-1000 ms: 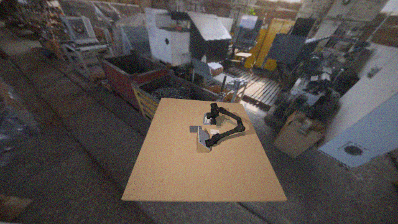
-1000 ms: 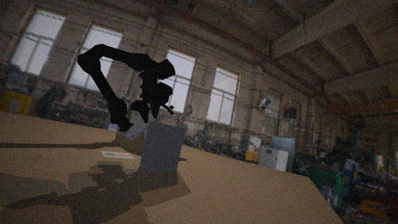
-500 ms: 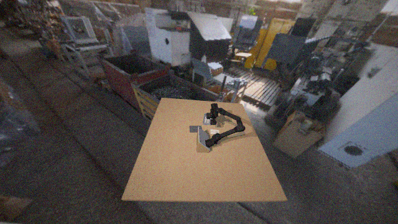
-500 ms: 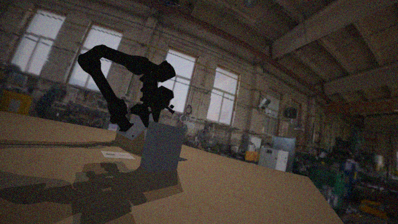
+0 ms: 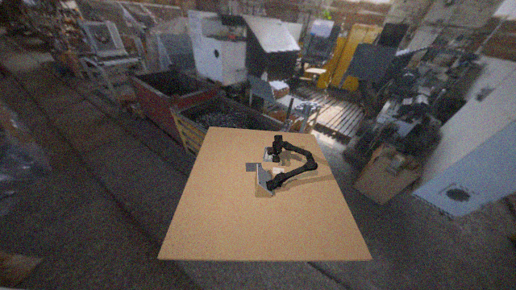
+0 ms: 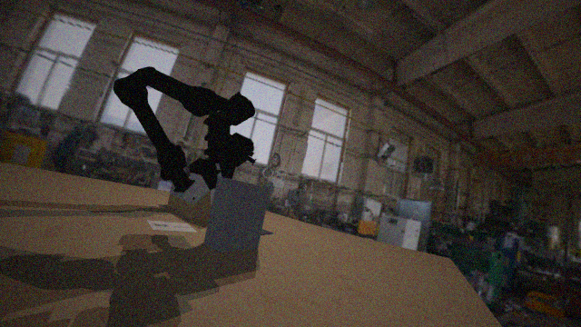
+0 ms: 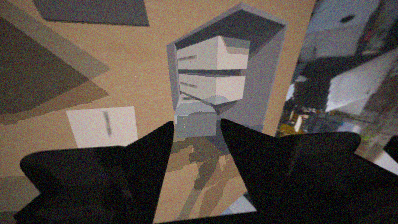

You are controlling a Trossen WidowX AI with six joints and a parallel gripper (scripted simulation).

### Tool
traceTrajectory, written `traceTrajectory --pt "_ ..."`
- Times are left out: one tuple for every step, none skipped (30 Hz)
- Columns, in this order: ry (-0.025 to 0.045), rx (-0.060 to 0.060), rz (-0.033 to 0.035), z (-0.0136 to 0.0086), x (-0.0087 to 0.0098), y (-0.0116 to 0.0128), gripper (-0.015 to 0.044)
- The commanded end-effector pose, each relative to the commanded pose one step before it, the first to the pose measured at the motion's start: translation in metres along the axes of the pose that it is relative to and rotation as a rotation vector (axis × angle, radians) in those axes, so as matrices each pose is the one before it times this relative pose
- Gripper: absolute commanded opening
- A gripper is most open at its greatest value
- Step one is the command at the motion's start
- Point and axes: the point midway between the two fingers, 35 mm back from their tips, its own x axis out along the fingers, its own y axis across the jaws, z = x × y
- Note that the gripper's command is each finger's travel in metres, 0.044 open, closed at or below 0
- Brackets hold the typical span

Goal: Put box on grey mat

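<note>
Fingers parted above the bin, mat unfilled

I have my gripper pointing down at the grey bin, its fingers spread partway with nothing pinched. From the wrist camera I see three boxes standing inside. Two pale ones, the far box and the middle box, stand side by side with a dark gap between them. The near box is in shadow and appears between my fingertips; I can't tell whether either finger touches it.

The ER box is one of these three, but I can't make out any reach code, so I can't say which. The grey mat lies flat on the wooden table, apart from the bin, with no box on it. A white card lies nearby, its print too blurred to read.
</note>
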Motion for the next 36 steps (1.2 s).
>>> traceTrajectory --pt "0.00000 0.0000 0.00000 0.00000 0.00000 0.00000 0.0234" --pt "0.00000 0.0000 0.00000 0.00000 0.00000 0.00000 0.0227" --pt "0.00000 0.0000 0.00000 0.00000 0.00000 0.00000 0.0221" --pt "0.00000 0.0000 0.00000 0.00000 0.00000 0.00000 0.0214" --pt "0.00000 0.0000 0.00000 0.00000 0.00000 0.00000 0.0207" --pt "0.00000 0.0000 0.00000 0.00000 0.00000 0.00000 0.0201" --pt "0.00000 0.0000 0.00000 0.00000 0.00000 0.00000 0.0194" --pt "0.00000 0.0000 0.00000 0.00000 0.00000 0.00000 0.0187" --pt "0.00000 0.0000 0.00000 0.00000 0.00000 0.00000 0.0181" --pt "0.00000 0.0000 0.00000 0.00000 0.00000 0.00000 0.0174" --pt "0.00000 0.0000 0.00000 0.00000 0.00000 0.00000 0.0167" --pt "0.00000 0.0000 0.00000 0.00000 0.00000 0.00000 0.0161" --pt "0.00000 0.0000 0.00000 0.00000 0.00000 0.00000 0.0157" --pt "0.00000 0.0000 0.00000 0.00000 0.00000 0.00000 0.0157" --pt "0.00000 0.0000 0.00000 0.00000 0.00000 0.00000 0.0157" --pt "0.00000 0.0000 0.00000 0.00000 0.00000 0.00000 0.0157" --pt "0.00000 0.0000 0.00000 0.00000 0.00000 0.00000 0.0157" --pt "0.00000 0.0000 0.00000 0.00000 0.00000 0.00000 0.0157" --pt "0.00000 0.0000 0.00000 0.00000 0.00000 0.00000 0.0157" --pt "0.00000 0.0000 0.00000 0.00000 0.00000 0.00000 0.0157" --pt "-0.00011 0.0000 0.00006 0.00004 -0.00025 -0.00001 0.0157" --pt "-0.00031 -0.0001 0.00019 0.00011 -0.00076 -0.00002 0.0157" --pt "-0.00051 -0.0001 0.00031 0.00018 -0.00128 -0.00003 0.0157" --pt "-0.00058 -0.0002 0.00036 0.00021 -0.00156 -0.00003 0.0157" --pt "-0.00055 -0.0002 0.00035 0.00020 -0.00157 -0.00002 0.0157" --pt "-0.00051 -0.0002 0.00034 0.00018 -0.00157 -0.00001 0.0157" --pt "-0.00048 -0.0002 0.00033 0.00017 -0.00157 0.00000 0.0157" --pt "-0.00044 -0.0002 0.00032 0.00016 -0.00158 0.00001 0.0157" --pt "-0.00040 -0.0002 0.00030 0.00015 -0.00158 0.00001 0.0157" --pt "-0.00037 -0.0002 0.00029 0.00013 -0.00158 0.00002 0.0157" --pt "-0.00033 -0.0002 0.00027 0.00012 -0.00159 0.00003 0.0157" --pt "-0.00030 -0.0002 0.00026 0.00011 -0.00159 0.00004 0.0157" --pt "-0.00026 -0.0002 0.00025 0.00009 -0.00159 0.00004 0.0157" --pt "-0.00023 -0.0002 0.00023 0.00008 -0.00160 0.00005 0.0157" --pt "-0.00019 -0.0002 0.00022 0.00007 -0.00160 0.00006 0.0157" --pt "-0.00016 -0.0002 0.00020 0.00005 -0.00160 0.00007 0.0157"
